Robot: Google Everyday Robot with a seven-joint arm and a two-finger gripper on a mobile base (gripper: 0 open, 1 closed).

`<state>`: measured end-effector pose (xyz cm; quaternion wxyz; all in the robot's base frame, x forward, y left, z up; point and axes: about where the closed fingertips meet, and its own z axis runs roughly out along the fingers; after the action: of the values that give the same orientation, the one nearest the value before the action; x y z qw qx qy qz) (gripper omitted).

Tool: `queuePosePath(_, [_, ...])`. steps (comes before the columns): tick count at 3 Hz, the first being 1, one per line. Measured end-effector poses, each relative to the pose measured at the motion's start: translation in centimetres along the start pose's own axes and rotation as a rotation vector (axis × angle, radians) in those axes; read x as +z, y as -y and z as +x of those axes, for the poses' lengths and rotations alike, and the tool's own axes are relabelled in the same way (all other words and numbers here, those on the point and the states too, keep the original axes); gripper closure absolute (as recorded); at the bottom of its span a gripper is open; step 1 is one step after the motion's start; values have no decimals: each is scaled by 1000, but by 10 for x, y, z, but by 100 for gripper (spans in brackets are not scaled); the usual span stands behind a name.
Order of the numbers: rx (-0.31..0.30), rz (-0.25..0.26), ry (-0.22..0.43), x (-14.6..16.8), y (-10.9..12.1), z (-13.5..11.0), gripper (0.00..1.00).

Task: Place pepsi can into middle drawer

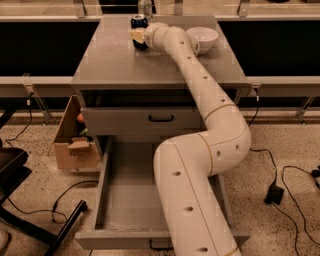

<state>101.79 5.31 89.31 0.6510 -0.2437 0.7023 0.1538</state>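
The pepsi can [139,22] stands upright near the back edge of the grey cabinet top [115,65], dark blue with a silver top. My gripper [138,37] is at the can, with its tan end lying across the front of the can's middle. The arm reaches over the cabinet from the lower right. The middle drawer [129,200] is pulled far out below, with a bare flat floor and its front panel [115,240] nearest the camera. My arm hides its right part.
A white bowl [202,38] sits right of the gripper. A clear bottle [145,7] stands behind the can. The closed upper drawer has a black handle [161,118]. A cardboard box [74,142] sits left of the cabinet. A chair base [30,220] and cables [280,175] lie on the floor.
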Motion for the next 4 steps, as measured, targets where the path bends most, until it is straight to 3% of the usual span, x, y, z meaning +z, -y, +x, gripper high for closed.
queuePosePath(1, [0,-7,7,-2,-1,-5,100])
queuePosePath(2, [0,-37,33,-10,-6,-25,100])
queuePosePath(3, [8,-122,39,-39,-14,-54,100])
queuePosePath(4, [0,-188,7,-98,-14,-91,100])
